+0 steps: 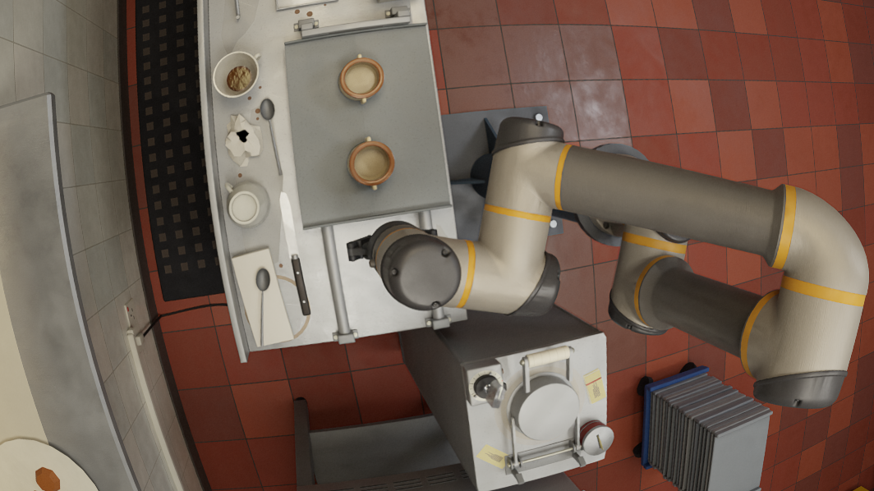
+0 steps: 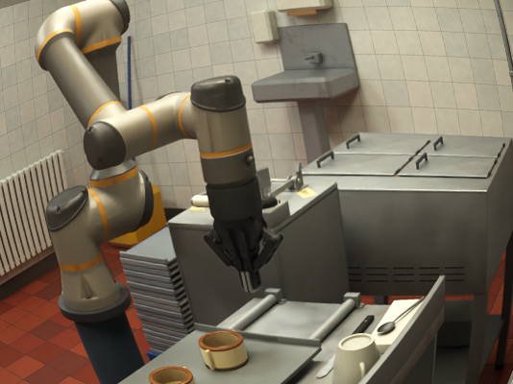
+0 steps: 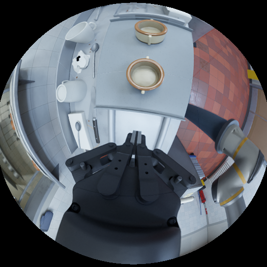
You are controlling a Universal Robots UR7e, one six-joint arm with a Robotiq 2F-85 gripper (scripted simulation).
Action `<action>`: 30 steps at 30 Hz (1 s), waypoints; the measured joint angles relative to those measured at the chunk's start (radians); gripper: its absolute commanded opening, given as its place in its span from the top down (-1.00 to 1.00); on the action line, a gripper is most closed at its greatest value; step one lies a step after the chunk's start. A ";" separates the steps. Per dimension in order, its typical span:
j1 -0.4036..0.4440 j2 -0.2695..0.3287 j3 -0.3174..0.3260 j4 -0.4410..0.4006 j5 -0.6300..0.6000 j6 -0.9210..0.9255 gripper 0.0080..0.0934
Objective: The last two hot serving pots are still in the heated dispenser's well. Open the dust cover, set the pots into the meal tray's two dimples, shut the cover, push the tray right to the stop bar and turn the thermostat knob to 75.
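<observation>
The grey meal tray (image 1: 367,125) (image 3: 145,67) lies on two rails of the counter, and my gripper (image 2: 250,282) (image 3: 134,135) hangs closed and empty above the rails just off the tray's near edge. Two brown-rimmed cream serving pots stand on the tray, the nearer pot (image 1: 371,163) (image 2: 222,349) (image 3: 145,74) and the farther pot (image 1: 361,78) (image 2: 170,376) (image 3: 150,30), apart from each other. The heated dispenser (image 1: 519,391) stands beside the counter with its round dust cover (image 1: 544,406) lying flat over the well. The thermostat knob (image 1: 596,437) sits at one corner of the dispenser's top.
The arm's own links (image 1: 642,244) stretch over the floor beside the counter and the dispenser. A stack of grey trays (image 1: 703,427) stands by the dispenser. Along the counter's far side lie cups (image 1: 244,204), spoons, a knife (image 1: 295,256) and a crumpled napkin (image 1: 243,140).
</observation>
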 measured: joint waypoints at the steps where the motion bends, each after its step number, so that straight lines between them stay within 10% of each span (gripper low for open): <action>1: 0.000 0.000 0.000 0.000 0.000 0.000 1.00; 10: 0.000 0.000 -0.001 0.001 0.000 0.000 1.00; 30: 0.000 -0.001 -0.001 0.001 0.000 0.000 0.30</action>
